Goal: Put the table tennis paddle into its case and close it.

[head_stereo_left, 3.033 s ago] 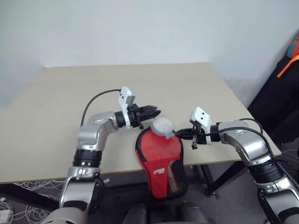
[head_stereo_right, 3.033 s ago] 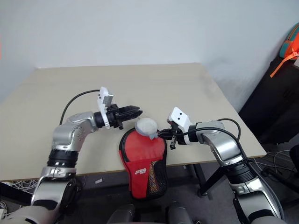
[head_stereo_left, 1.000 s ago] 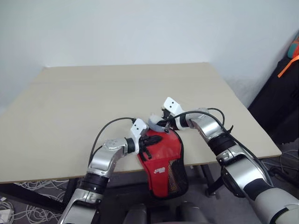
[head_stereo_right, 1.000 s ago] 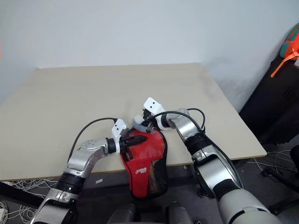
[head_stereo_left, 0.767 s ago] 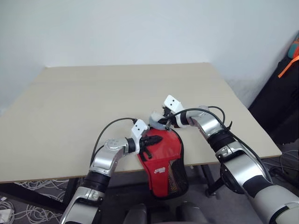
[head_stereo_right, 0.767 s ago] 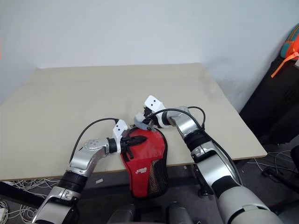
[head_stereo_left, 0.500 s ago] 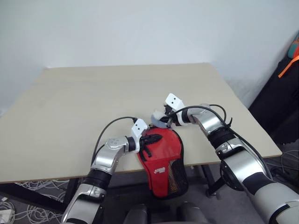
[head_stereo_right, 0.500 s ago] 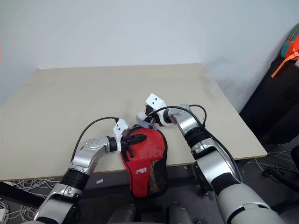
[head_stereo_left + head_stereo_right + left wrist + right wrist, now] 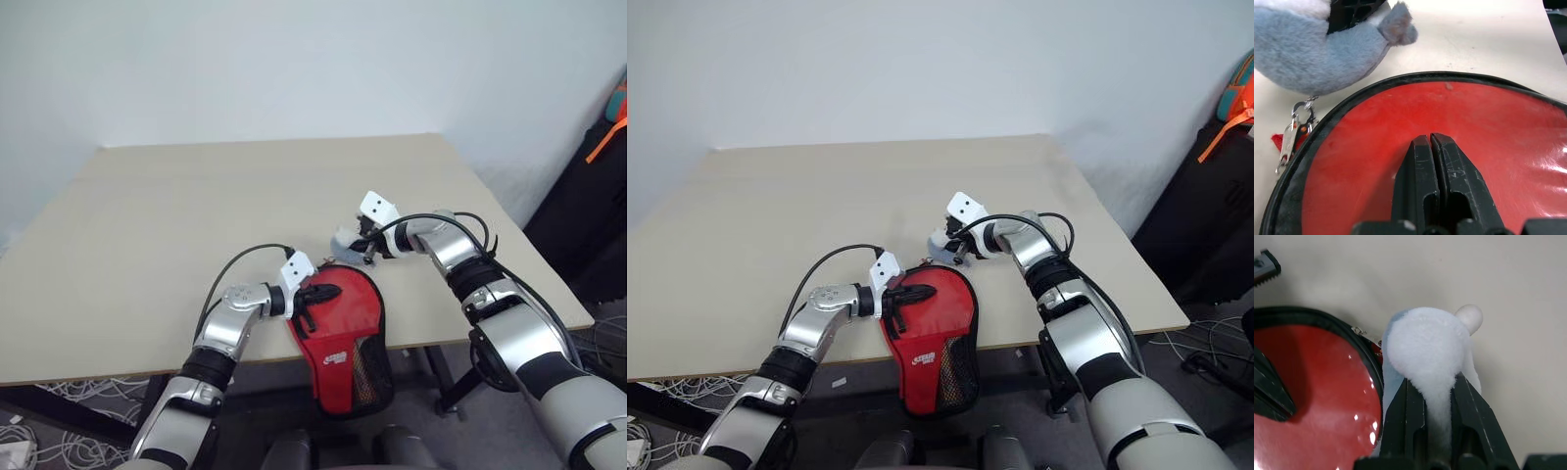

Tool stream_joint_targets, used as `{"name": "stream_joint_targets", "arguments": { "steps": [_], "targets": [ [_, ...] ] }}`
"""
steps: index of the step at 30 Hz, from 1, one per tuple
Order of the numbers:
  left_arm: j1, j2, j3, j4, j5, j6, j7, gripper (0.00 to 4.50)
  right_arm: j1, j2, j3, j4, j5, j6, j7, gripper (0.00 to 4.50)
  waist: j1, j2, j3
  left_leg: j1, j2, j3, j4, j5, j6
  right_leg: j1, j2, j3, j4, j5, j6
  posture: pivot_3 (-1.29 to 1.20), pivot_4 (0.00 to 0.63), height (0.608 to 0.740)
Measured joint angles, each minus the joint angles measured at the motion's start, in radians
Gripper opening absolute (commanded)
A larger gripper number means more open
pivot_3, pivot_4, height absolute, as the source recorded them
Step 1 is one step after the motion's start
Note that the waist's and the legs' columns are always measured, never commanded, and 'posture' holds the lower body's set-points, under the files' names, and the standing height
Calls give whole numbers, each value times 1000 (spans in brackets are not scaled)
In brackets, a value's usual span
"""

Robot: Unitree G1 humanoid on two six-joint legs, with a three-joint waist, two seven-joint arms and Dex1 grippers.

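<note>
The red case (image 9: pixel 338 318) lies at the near edge of the tabletop (image 9: pixel 147 225). Its round end rests on the tabletop and its narrow end, with the black mesh pocket (image 9: pixel 367 367), hangs down over the edge toward the robot. So its long way runs from the tabletop out and down. It is made of red cloth with a black rim, and a shiny clear panel covers the round part. A small white logo (image 9: pixel 336 357) sits low on it. The left pincer (image 9: pixel 1430 142) has its two black fingers pressed together, and the tips rest on the shiny red panel. The right pincer (image 9: pixel 1431 382) is clamped on a soft, fuzzy grey-white lump (image 9: pixel 1427 342), which is joined to the case by a little metal clip (image 9: pixel 1295 129) at the rim. One second ago the lump sat right at the top of the case. Now the right pincer has pulled it a bit farther away, across the tabletop and to the right. The left pincer has stayed on the case.
</note>
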Motion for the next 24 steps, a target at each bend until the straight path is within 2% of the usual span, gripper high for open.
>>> {"name": "stream_joint_targets", "arguments": {
  "steps": [12, 19, 24],
  "targets": [
    [-8, -2, -6, 24, 17, -37, -19, 0, 11, -91, 3, 6, -32, -36, 60, 119, 1, 2, -1, 0, 0, 0, 0, 0, 0, 1, 0, 0, 0, 0, 0, 0, 0, 739],
    [-10, -7, -7, 31, 30, -43, -20, 0, 119, -200, 8, -133, -42, -49, 134, 119, 2, 6, -4, 0, -1, 0, 0, 0, 0, 1, 0, 1, 0, -1, 0, 0, 0, 739],
    [-11, -14, -7, 31, 38, -43, -26, 0, 217, -275, 2, -309, -36, -18, 175, 119, 4, 7, -4, 0, -1, 0, 1, 0, 1, 1, 0, 1, -1, -1, 1, 0, 0, 739]
  ]
}}
